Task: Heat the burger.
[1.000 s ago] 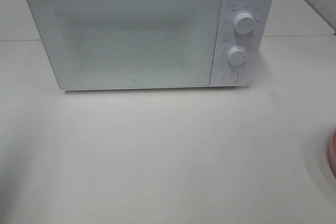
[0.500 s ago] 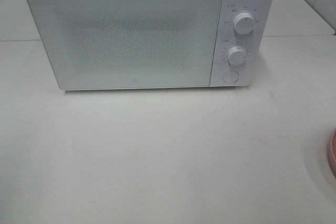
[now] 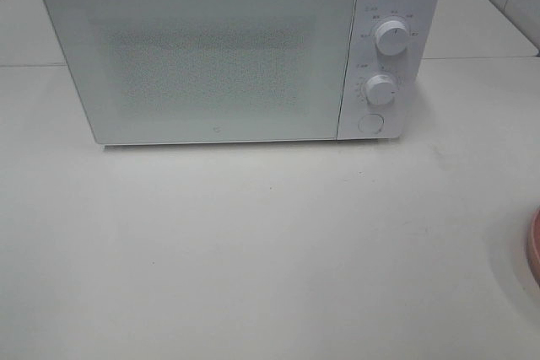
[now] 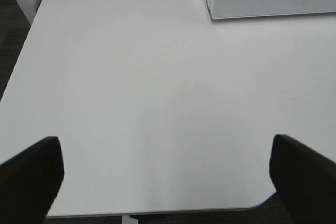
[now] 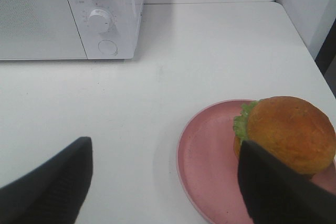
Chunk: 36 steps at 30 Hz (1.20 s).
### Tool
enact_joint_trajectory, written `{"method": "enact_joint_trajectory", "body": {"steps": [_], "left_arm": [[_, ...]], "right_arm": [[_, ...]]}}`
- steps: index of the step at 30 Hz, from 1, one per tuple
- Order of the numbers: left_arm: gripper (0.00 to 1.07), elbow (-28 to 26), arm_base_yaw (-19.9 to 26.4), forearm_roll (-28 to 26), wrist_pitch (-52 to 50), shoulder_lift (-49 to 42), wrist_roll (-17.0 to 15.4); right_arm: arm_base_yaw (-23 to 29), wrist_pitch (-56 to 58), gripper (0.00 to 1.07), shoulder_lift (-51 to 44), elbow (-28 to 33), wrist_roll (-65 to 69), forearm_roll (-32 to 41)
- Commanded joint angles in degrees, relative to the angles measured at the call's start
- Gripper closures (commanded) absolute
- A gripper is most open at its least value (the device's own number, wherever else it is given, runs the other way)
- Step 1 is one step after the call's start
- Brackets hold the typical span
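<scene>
White box microwave (image 3: 240,52) door closed, opening not begun; glossy brown-bun burger (image 5: 286,132) sits on round pink plate (image 5: 207,158); both grippers, left (image 4: 165,169) and right (image 5: 165,182), spread, empty; next: open door

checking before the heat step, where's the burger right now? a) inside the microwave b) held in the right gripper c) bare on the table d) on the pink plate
d: in the right wrist view the burger sits on the pink plate, with the microwave door shut.

2 pairs of blunt, matte black fingers (image 4: 31,182) (image 5: 52,187)
</scene>
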Motion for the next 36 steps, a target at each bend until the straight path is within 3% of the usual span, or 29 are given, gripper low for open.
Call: {"method": "enact_joint_trajectory", "body": {"steps": [1, 10, 12, 28, 36], "left_arm": [[0.06, 0.17, 0.11, -0.34, 2.35, -1.49, -0.06], [0.06, 0.86, 0.11, 0.0, -4.47, -1.66, -0.11], [0.06, 3.15, 0.11, 0.11, -8.19, -1.55, -0.11], [0.06, 3.38, 0.11, -0.74, -8.77, -1.55, -0.17], [0.06, 3.38, 2.92, -0.74, -8.77, -1.89, -0.23]], "right_arm": [[-0.23, -0.52, 0.34, -1.55, 0.0, -0.06, -0.17], [-0.23, -0.52, 0.34, -1.55, 0.0, -0.06, -0.11], [-0.23, -0.52, 0.34, -1.55, 0.0, -0.06, -0.11], [-0.23, -0.52, 0.34, -1.55, 0.0, -0.06, -0.11], [-0.23, -0.52, 0.34, -1.55, 0.0, -0.06, -0.11]]}}
